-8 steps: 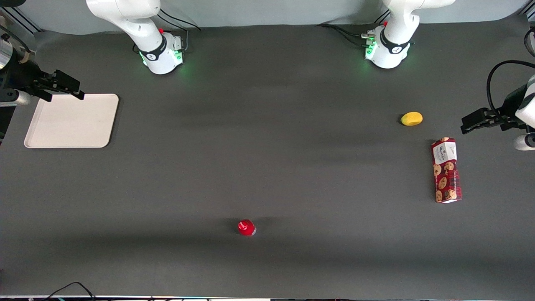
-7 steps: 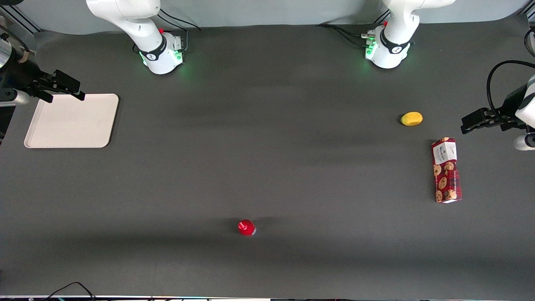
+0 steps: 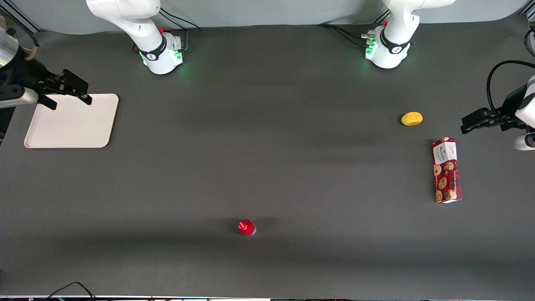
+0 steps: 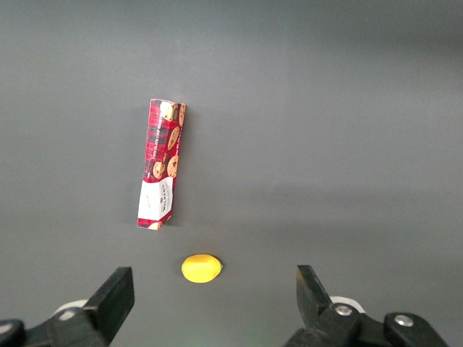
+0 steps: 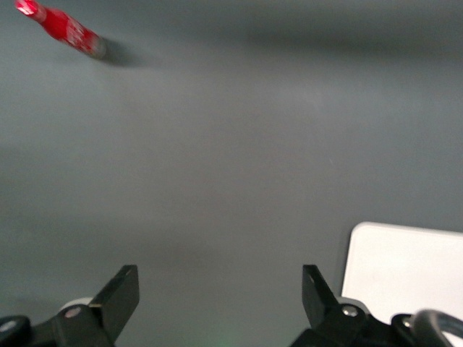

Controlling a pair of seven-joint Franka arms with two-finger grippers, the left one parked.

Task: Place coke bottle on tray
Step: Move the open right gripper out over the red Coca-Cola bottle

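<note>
Nothing of the task is done yet. The gripper (image 3: 67,90) hangs above the tray's (image 3: 71,125) edge, jaws spread and empty. The coke bottle (image 3: 246,228) stands upright on the counter (image 3: 267,167), well apart from the jaws; reaching, grasping and carrying remain.

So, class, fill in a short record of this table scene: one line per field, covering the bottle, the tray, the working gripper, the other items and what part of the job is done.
coke bottle: upright on the table, nearer the front camera than everything else, untouched
tray: at the working arm's end of the table, nothing on it
gripper: open, holding nothing, above the tray's edge, far from the bottle
cookie box: lying flat, toward the parked arm's end
yellow fruit: beside the box, farther from the front camera
progress: bottle not yet picked up
</note>
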